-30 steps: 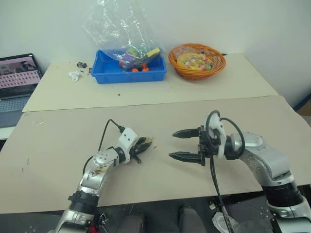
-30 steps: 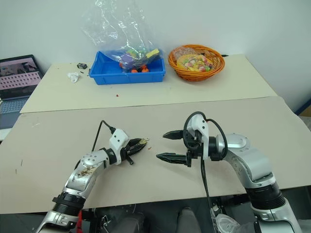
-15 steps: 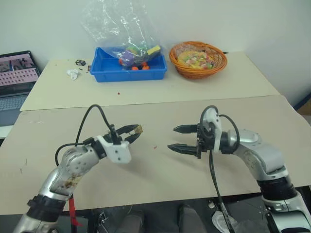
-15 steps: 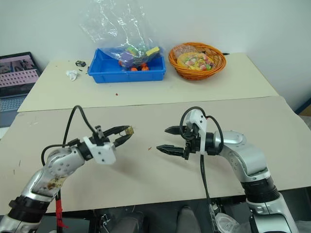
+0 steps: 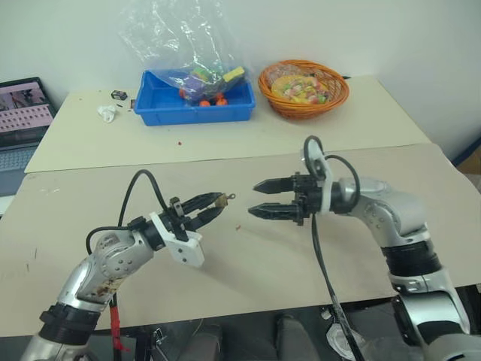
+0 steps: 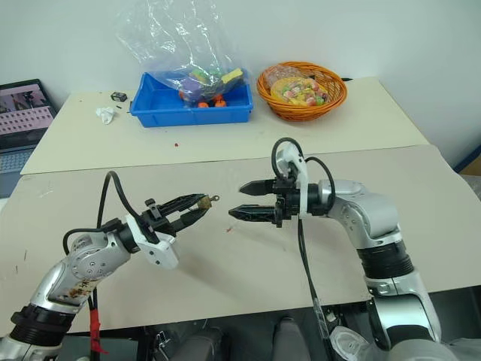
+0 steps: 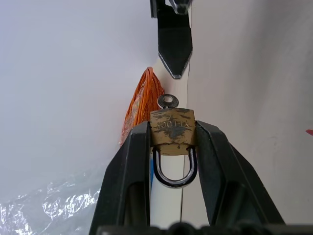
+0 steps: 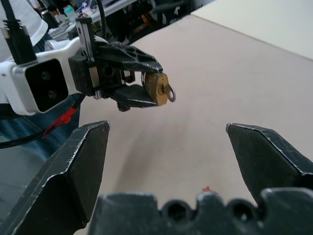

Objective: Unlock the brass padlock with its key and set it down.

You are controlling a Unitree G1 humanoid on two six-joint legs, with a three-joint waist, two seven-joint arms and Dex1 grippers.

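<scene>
Your left end effector (image 5: 216,207) is raised above the beige worktop (image 5: 248,263), and its two black fingers (image 7: 131,166) are clamped on the flat sides of the small brass padlock (image 7: 172,131). In the left wrist view you can see the lock's golden rectangular body pinched between the fingers, with its silver U-shaped shackle (image 7: 174,174) pointing back toward the wrist and closed into the body. The small silver key (image 7: 167,102) sticks out of the far end of the padlock, past the fingertips, with its round ring head showing. In the right wrist view the same ring head (image 8: 169,92) juts from the lock body toward your right arm.

Your right end effector (image 5: 257,198) hangs above the worktop too, pointing across toward the left one, with its fingers spread wide and nothing between them. Its tips are near the key but apart from it, with a clear gap between them in both head views.

At the far side of the worktop you have a blue rectangular plastic bin (image 5: 195,109) with a crumpled clear plastic bag (image 5: 173,37) and colourful toys in it, and beside it an orange woven basket (image 5: 304,89) of wrapped sweets. A laptop (image 5: 21,120) sits open at the far left.
</scene>
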